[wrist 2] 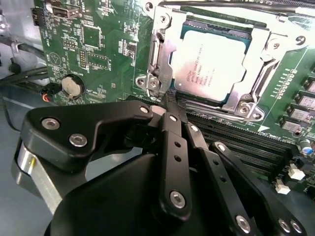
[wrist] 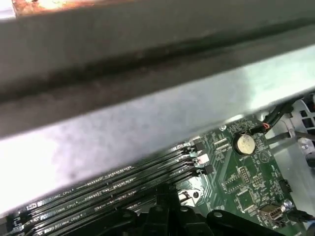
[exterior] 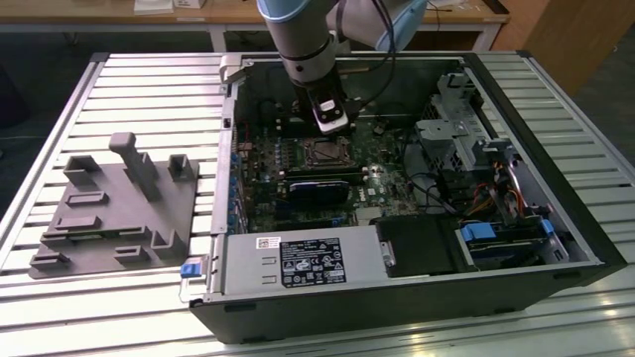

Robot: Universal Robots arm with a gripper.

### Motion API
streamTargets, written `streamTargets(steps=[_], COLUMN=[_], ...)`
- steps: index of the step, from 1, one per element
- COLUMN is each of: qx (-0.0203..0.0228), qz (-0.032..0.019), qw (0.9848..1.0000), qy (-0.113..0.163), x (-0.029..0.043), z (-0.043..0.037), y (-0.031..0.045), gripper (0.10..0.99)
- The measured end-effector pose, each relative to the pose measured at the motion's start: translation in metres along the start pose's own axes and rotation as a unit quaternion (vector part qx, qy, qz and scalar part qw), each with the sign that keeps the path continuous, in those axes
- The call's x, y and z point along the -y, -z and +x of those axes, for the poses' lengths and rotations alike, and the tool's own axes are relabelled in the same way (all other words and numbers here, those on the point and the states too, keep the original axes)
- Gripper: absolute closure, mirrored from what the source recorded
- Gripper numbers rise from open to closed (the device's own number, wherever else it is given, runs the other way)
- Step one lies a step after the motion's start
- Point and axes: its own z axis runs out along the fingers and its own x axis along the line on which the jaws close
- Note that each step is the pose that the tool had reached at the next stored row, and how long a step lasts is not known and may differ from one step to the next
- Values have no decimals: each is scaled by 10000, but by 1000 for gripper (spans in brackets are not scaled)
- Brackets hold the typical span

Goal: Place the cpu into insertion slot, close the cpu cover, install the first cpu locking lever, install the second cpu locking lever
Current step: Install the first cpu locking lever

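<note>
I see the cpu point(wrist 2: 215, 63) seated under the cpu cover point(wrist 2: 162, 59), just beyond my gripper point(wrist 2: 165, 109), whose fingers are pinched together, holding nothing.

Matte black gripper point(wrist 2: 165, 110) with silver screw heads, just beyond it a dull silver-grey cpu point(wrist 2: 212, 64) framed by a shiny silvery cpu cover point(wrist 2: 162, 49), green motherboard point(wrist 2: 98, 44) around it was speckled with tiny white print

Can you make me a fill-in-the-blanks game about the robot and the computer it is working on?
1. The cpu is lying in the insertion ____.
2. The silvery cpu cover lies ____ over the chip.
3. The gripper has its tip next to a ____ of that cover.
4. The round coin battery sits on the ____ circuit board.

Missing words: slot; closed; corner; green
</note>
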Motion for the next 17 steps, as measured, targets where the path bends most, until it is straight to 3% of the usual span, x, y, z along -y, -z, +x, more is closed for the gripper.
streamTargets(steps=[10, 17], qx=[3, -10], qz=[0, -10], qw=[10000, 10000], qy=[-18, -22], x=[-45, -49], z=[-46, -53], y=[185, 193], gripper=[980, 980])
